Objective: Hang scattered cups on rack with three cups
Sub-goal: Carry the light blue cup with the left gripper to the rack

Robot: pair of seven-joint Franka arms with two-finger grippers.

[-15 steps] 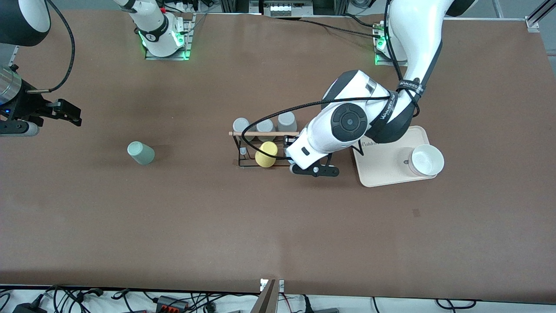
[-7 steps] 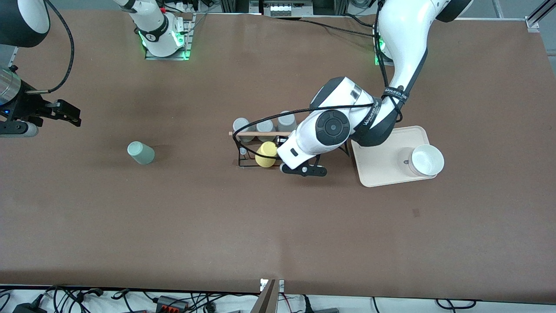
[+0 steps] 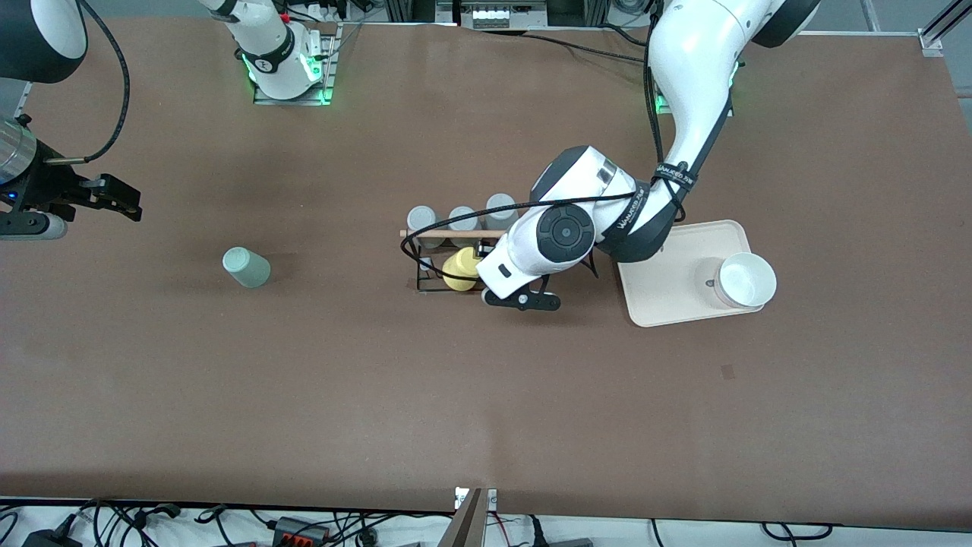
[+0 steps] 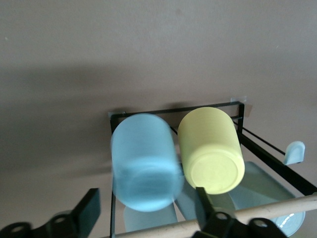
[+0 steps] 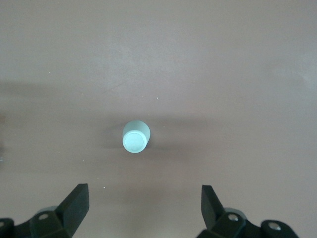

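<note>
Left gripper (image 4: pixel 143 218) over the rack (image 3: pixel 456 262), its fingers spread wide to either side of a light blue cup (image 4: pixel 144 161) without visibly pressing it. The cup sits mouth-down on the rack, just beside the yellow cup (image 4: pixel 212 148), which probably means it has just been lowered onto a peg; whether it is fully seated cannot be seen. Both cups tilt alike, as the slanted pegs would dictate. In the front view the left arm's wrist hides the blue cup; the yellow cup (image 3: pixel 461 270) shows under the wooden dowel bar (image 3: pixel 448 234), and three grey cups (image 3: pixel 461 219) stand in a row on the rack's side farther from the front camera.

The pale mint green cup (image 3: pixel 246 267) lies on the table, well apart from the rack toward the right arm's end. The right gripper (image 5: pixel 143 208) waits above it, fingers wide apart and empty. A cream tray (image 3: pixel 668 296) with a white bowl (image 3: pixel 747 279) lies beside the rack, toward the left arm's end.
</note>
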